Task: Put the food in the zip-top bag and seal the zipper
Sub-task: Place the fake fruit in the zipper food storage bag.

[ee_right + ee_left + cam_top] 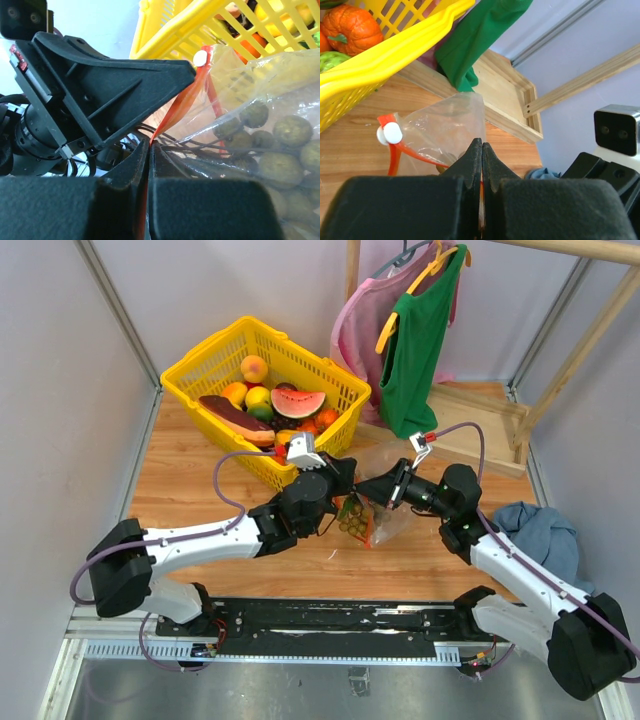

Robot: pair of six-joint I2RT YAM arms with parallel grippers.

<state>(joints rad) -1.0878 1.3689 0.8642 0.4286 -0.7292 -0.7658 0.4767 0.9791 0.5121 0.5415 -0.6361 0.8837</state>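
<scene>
The clear zip-top bag [385, 525] hangs between my two grippers above the wooden table, with the olive-brown grape bunch [352, 520] inside it. My left gripper [343, 483] is shut on the orange-red zipper strip [417, 155], near its white slider [390, 133]. My right gripper [388, 490] is shut on the same strip [186, 97] close beside my left gripper. The grapes [285, 132] show through the plastic in the right wrist view. More toy food lies in the yellow basket [195, 375]. The jaws of both grippers are pressed together with the strip between them.
The yellow basket stands just behind the bag, holding watermelon, peach and other toys; its rim shows in the left wrist view [395, 50]. A wooden rack [480, 425] with a green shirt [420, 340] and a pink garment stands at the back right. A blue cloth [540, 530] lies at the right.
</scene>
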